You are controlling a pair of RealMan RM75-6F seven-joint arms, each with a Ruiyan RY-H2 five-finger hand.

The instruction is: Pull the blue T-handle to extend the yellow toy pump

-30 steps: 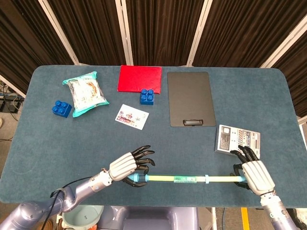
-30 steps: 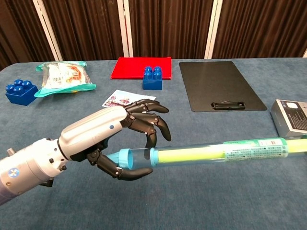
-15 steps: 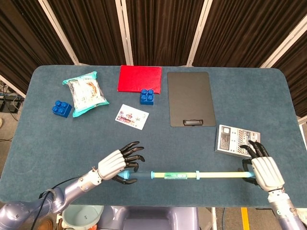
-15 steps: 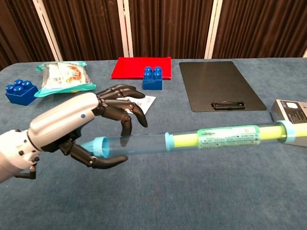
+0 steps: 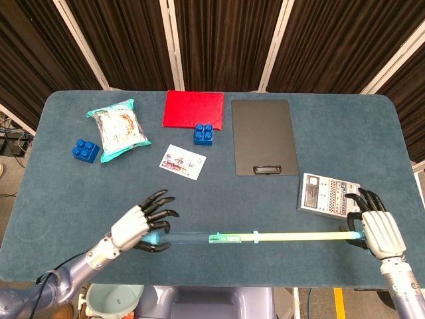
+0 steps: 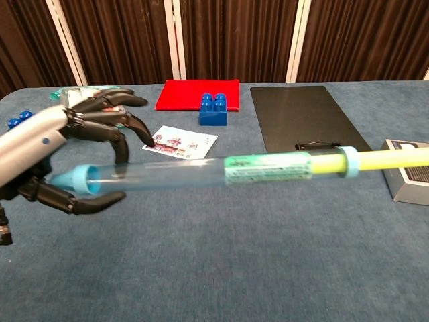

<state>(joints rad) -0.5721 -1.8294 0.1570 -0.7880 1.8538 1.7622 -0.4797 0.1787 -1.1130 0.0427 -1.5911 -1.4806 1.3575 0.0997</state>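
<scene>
The toy pump [image 5: 252, 236] hangs level above the table's near edge, its clear barrel [image 6: 167, 176] to the left and the yellow rod [image 6: 392, 158] drawn far out to the right. My left hand [image 5: 136, 226] holds the barrel's blue-capped end, thumb under it and fingers arched over it [image 6: 100, 124]. My right hand [image 5: 377, 229] grips the rod's far end, where the blue T-handle is mostly hidden inside its fingers. The chest view does not show the right hand.
A grey printed box lies just beyond the right hand. Further back are a black clipboard [image 5: 263, 136], a red cloth [image 5: 194, 108], a blue brick [image 5: 204, 133], a picture card [image 5: 182, 161], a snack bag [image 5: 117, 127] and a second blue brick [image 5: 85, 151].
The hands have moved apart, left hand leftward and right hand rightward. The yellow rod has slid further out of the clear barrel, so the pump is longer.
</scene>
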